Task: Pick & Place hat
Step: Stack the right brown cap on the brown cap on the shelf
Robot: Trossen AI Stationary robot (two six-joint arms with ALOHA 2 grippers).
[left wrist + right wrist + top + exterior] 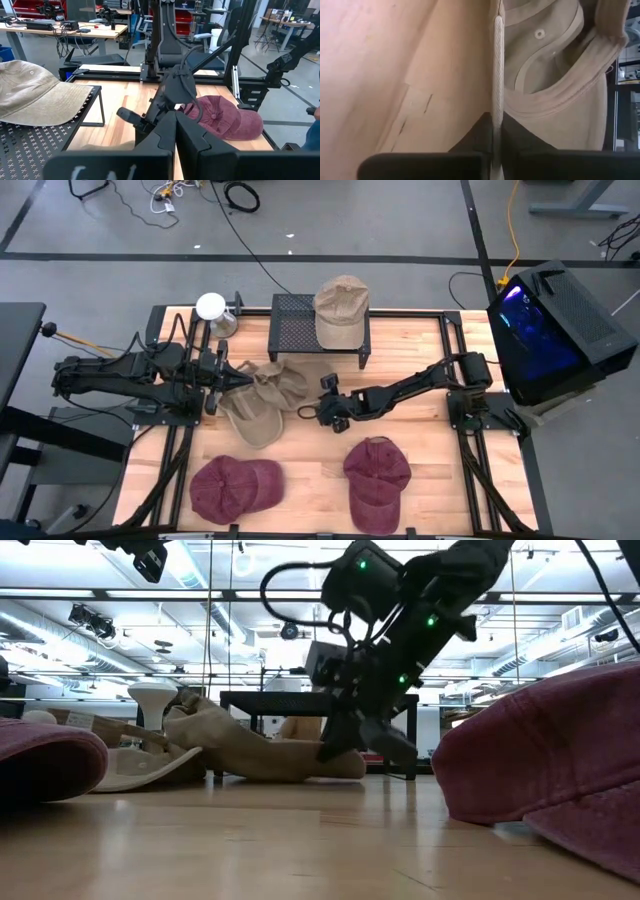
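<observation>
Fingers of the right gripper [309, 413] pinch the brim edge of the tan hat [262, 402], which lies upturned beyond its tips, long axis running toward the closed, empty left gripper [240, 379] raised clear of it.

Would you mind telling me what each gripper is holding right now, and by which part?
The right gripper pinches the tan hat by the thin edge of its brim. The left gripper is shut on nothing visible.

Three tan hats [262, 402], two maroon hats [237, 485]
</observation>
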